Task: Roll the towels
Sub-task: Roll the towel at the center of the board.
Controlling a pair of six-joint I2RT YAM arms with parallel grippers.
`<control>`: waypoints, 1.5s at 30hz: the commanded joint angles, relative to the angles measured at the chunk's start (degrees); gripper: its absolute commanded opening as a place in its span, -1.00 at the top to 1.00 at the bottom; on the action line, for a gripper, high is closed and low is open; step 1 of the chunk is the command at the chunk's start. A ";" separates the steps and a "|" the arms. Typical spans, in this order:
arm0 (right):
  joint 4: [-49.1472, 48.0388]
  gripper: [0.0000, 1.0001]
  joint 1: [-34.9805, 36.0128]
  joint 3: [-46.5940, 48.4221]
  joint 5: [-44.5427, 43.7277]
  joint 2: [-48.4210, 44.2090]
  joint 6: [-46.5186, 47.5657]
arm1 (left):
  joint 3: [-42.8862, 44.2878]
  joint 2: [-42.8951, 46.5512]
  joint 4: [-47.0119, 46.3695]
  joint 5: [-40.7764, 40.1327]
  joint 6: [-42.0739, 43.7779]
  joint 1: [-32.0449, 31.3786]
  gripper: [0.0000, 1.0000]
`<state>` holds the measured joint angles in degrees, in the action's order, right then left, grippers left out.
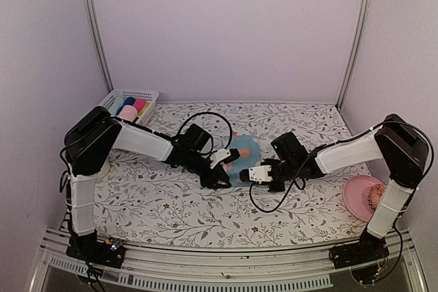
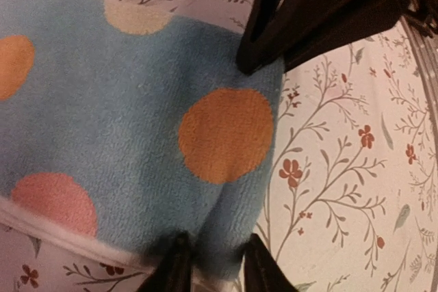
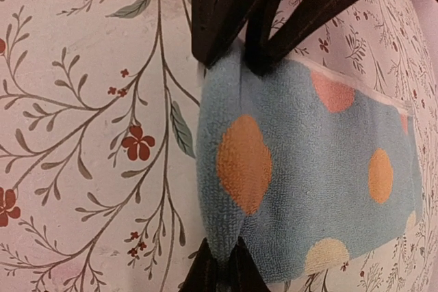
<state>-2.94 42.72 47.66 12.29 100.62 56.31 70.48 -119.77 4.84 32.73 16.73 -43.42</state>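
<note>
Right claw (image 3: 222, 268) clamps the folded edge of the blue towel (image 3: 308, 189) lying ahead; left claw (image 2: 217, 264) straddles it opposite, jaws slightly parted, grip uncertain. Advance both evenly, rolling tight.

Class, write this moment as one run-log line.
blue towel: near edge folded over | left gripper: astride that edge, grip unclear | right gripper: shut on that edge

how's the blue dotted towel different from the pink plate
The towel is light blue with orange and pink dots; the plate is pink. The towel is a straight-edged cloth; the plate is round. The towel lies mid-table with the left gripper and right gripper at its edge; the plate sits at the right side, away from both. Both rest on the flowered table.
</note>
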 commanded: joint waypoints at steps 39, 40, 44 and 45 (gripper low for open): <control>43.32 0.90 -12.78 30.60 28.56 20.71 -11.93 | -2.33 0.15 -8.22 -2.44 -2.59 -0.93 0.72; 43.50 0.90 -12.91 30.69 28.62 20.83 -11.93 | -2.35 0.04 -8.21 -1.97 -2.93 -0.79 0.80; 44.22 0.89 -13.48 31.13 29.10 21.24 -11.76 | -3.50 -0.07 -9.20 -0.30 -4.83 -0.16 0.83; 44.40 0.89 -13.64 31.24 29.22 21.28 -11.75 | -3.91 -0.05 -9.53 0.50 -5.30 0.15 0.83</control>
<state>38.89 29.93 77.76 40.86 120.16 44.71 67.42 -118.96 -2.76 30.46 13.67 -44.01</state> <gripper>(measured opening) 0.054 0.084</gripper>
